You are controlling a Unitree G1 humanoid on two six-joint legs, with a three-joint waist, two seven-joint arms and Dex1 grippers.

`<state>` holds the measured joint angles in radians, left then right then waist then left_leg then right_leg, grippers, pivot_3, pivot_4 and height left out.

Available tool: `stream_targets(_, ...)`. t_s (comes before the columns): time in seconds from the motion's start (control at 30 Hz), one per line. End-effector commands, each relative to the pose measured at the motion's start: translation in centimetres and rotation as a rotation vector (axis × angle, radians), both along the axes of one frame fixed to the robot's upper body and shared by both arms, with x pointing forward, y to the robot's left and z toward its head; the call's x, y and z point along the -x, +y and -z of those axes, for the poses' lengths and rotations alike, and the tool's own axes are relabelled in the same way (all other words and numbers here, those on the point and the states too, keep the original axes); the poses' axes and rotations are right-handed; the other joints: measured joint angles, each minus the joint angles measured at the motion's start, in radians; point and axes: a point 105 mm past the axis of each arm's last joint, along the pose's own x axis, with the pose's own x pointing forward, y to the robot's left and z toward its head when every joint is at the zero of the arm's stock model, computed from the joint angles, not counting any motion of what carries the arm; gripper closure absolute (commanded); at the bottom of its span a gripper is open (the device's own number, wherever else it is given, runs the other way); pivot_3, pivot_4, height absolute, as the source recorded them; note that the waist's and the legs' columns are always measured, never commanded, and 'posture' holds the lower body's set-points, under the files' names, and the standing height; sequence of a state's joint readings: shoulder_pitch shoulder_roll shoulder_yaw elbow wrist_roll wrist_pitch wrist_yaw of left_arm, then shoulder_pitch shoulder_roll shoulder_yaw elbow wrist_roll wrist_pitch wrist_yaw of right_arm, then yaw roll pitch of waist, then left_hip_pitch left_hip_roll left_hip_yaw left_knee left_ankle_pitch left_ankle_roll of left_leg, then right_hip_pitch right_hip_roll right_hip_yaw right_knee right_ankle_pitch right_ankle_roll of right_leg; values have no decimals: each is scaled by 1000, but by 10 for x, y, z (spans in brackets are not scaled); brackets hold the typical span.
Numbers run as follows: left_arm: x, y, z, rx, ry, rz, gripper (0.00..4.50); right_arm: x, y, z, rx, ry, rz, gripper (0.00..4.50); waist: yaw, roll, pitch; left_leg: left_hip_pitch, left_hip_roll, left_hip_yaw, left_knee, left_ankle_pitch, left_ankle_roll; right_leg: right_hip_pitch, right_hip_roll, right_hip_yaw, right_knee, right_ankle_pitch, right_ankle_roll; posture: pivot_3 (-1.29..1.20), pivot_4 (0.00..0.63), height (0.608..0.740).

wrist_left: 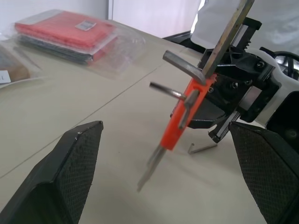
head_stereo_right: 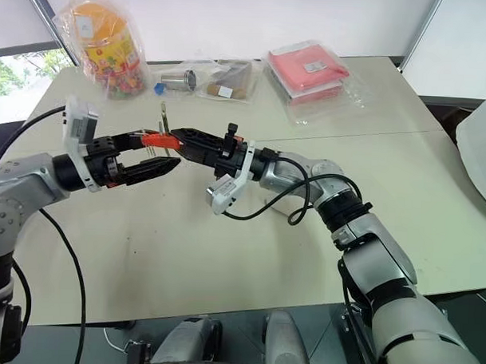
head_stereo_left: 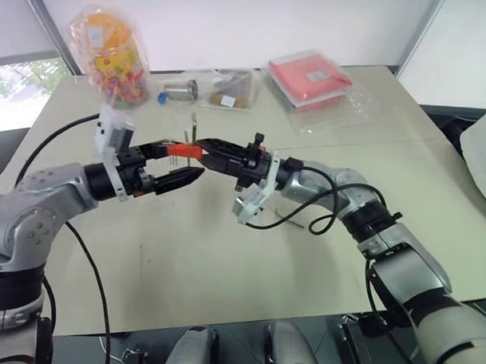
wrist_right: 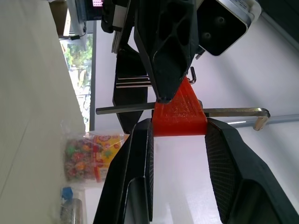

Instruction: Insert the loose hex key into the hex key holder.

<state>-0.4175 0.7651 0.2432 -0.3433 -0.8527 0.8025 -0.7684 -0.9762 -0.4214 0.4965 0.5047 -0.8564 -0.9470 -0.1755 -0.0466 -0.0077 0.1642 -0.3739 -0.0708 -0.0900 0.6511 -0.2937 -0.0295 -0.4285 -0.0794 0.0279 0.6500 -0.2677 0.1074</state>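
Orange-red hex key holder [head_stereo_left: 186, 150] pinched in right hand [head_stereo_left: 206, 151], raised above desk [head_stereo_left: 224, 253] mid-scene. Left hand [head_stereo_left: 180, 164] spread wide just left of holder. Loose hex key [wrist_left: 202, 149] flat on desk below.

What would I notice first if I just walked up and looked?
The orange hex key holder, pinched in the right gripper above the middle of the table, with the open left gripper around it. Then the jar of colourful candy at the table's far left, and the red packet at the back, right of centre.
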Motion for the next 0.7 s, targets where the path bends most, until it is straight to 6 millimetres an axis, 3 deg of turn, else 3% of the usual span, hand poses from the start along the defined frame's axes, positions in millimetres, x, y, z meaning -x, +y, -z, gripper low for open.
stream_targets(0.03, 1, 0, -11, -51, -111, 1, 0, 8, 4, -15, -15, -24, -46, 3520, 0, 0, 0, 0, 0, 0, 0, 0, 0, 0, 0, 0, 0, 0, 0, 0, 150, 740)
stream_targets(0.47, 3, -3, -15, -61, -161, 27, 0, 8, 3, -10, 35, 26, -55, 3520, 1, 0, 0, 0, 0, 0, 0, 0, 0, 0, 0, 0, 0, 0, 0, 0, 150, 740)
stream_targets(0.57, 3, -3, -12, -60, -150, 26, 918, 8, 3, -11, 34, 28, -53, 3520, 0, 0, 0, 0, 0, 0, 0, 0, 0, 0, 0, 0, 0, 0, 0, 0, 150, 740)
stream_targets(0.7, 3, -3, -8, -61, -131, 29, 2923, 7, 3, -12, 32, 30, -50, 3520, 1, 0, 0, 0, 0, 0, 0, 0, 0, 0, 0, 0, 0, 0, 0, 0, 150, 740)
